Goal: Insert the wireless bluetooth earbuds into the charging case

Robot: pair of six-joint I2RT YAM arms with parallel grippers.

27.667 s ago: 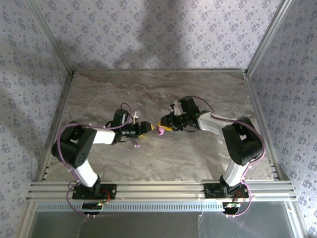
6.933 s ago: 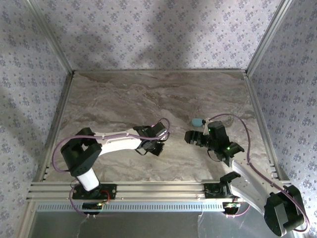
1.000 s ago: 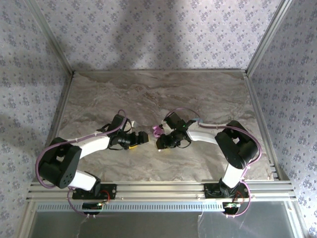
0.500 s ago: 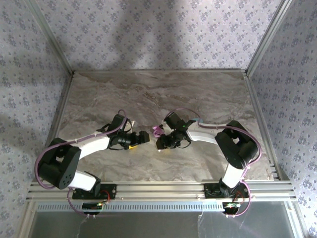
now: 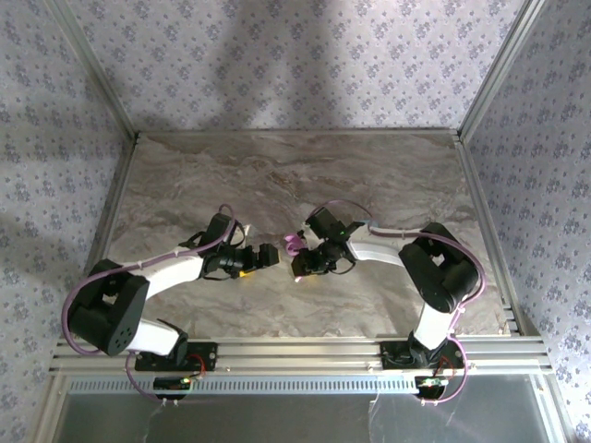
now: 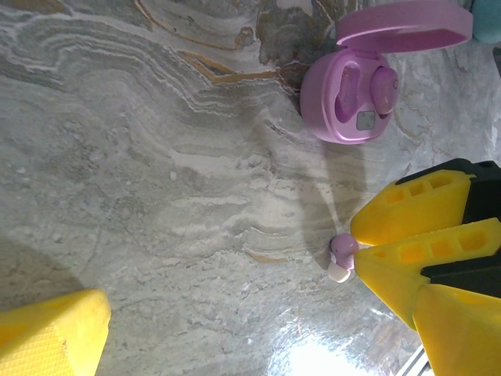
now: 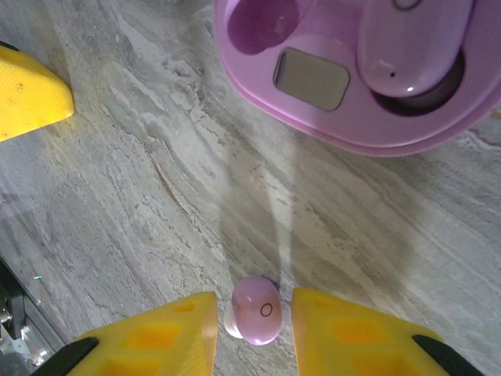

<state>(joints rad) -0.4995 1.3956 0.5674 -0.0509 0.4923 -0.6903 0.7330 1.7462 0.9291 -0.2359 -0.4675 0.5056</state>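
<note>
Top external view: a marble-patterned table [image 5: 231,175], grey with brownish veins, sits inside walls of pale floral wallpaper, and both arms fold inward so that their heads meet near the middle. The left gripper [image 5: 268,255] lies low and points right, while the right gripper [image 5: 300,268] points left and down from a sharply bent elbow. The pink charging case [image 5: 294,244] sits between them, just beyond the right gripper's tip. Left wrist view: the case [image 6: 352,102] is a glossy rounded oval with its lid [image 6: 403,19] hinged up and open. One smooth bud, the seated earbud [image 6: 383,82], rests in the right socket beside a small grey square panel. A teal shape [image 6: 491,19] is cut off at the upper right corner. The left gripper [image 6: 262,301] is spread wide with nothing between its yellow fingers [image 6: 47,329], which sit at the frame's lower corners. The right gripper [image 6: 356,254] comes in from the right, its ribbed yellow plastic tips at the loose pink earbud [image 6: 341,257] on the stone, well short of the case. Right wrist view: the right gripper [image 7: 254,321] is narrowed to a slim gap and straddles the loose pink earbud [image 7: 257,309], a shiny bead marked with a tiny ring. Slivers of table show on both sides, so it is not clamped. The case [image 7: 313,78] lies just ahead, with the seated earbud [image 7: 415,55] in one socket and the other socket a hollow.
</note>
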